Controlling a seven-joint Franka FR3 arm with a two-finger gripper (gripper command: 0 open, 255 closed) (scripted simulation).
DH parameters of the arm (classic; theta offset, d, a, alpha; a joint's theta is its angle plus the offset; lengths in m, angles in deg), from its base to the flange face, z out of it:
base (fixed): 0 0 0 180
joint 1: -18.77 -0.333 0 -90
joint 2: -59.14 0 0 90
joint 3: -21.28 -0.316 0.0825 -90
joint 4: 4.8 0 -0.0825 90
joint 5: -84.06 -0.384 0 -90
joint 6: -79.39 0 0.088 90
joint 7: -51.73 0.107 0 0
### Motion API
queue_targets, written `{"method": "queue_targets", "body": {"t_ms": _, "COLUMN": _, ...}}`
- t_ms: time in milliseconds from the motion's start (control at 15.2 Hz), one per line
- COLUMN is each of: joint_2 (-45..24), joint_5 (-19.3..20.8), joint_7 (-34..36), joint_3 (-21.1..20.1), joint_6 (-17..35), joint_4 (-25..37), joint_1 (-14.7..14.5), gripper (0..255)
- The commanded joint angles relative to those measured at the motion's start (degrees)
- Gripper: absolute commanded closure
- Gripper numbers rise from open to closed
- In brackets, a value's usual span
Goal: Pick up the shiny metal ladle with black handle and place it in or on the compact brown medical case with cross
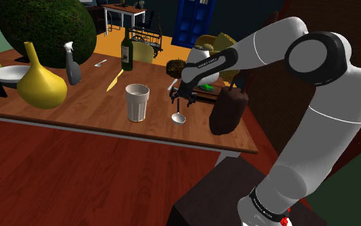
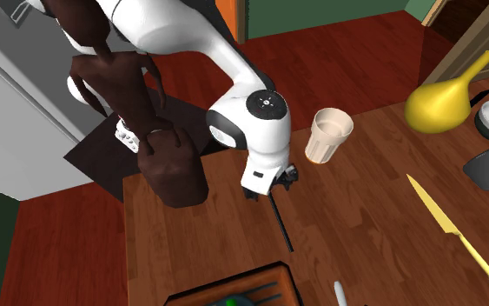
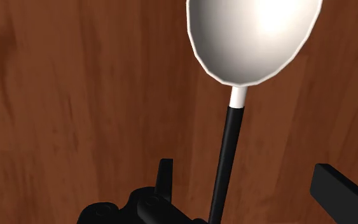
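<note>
As it lies, ladle (image 1: 179, 118) bowl faces table (image 1: 95, 109) edge.

- Ladle (image 3: 254, 38), white bowl and black handle: one.
- Dark brown case (image 1: 227, 112): one.
- Pale cup (image 1: 137, 103): one.
- Yellow long-necked vase (image 1: 41, 86): one.
- Green bottle (image 1: 127, 54): one.
- Grey spray bottle (image 1: 72, 64): one.
- Yellow knife (image 1: 115, 80): one.
- White dish (image 1: 9, 74): one.
- Wooden table (image 1: 76, 106): one.
- White robot arm (image 1: 326, 128): one.
- Blue booth (image 1: 195, 22) beyond the table: one.
</note>
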State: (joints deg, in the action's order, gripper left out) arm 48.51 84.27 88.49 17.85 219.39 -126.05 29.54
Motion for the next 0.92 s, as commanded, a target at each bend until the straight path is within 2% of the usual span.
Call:
{"method": "queue_targets", "body": {"t_ms": 0, "joint_2": -2.07, "joint_5": -0.01, "joint_7": 0.59, "joint_3": 0.32, "joint_6": 1.28, "joint_4": 1.05, "joint_1": 0.19, "gripper": 0}}
{"method": "queue_targets", "body": {"t_ms": 396, "joint_2": -6.09, "joint_5": 0.32, "joint_7": 0.81, "joint_3": 0.43, "joint_6": 5.29, "joint_4": 1.05, "joint_1": 0.06, "gripper": 0}}
{"method": "queue_targets", "body": {"t_ms": 858, "joint_2": -6.09, "joint_5": 0.32, "joint_7": 0.81, "joint_3": 0.43, "joint_6": 5.29, "joint_4": 1.05, "joint_1": 0.06, "gripper": 0}}
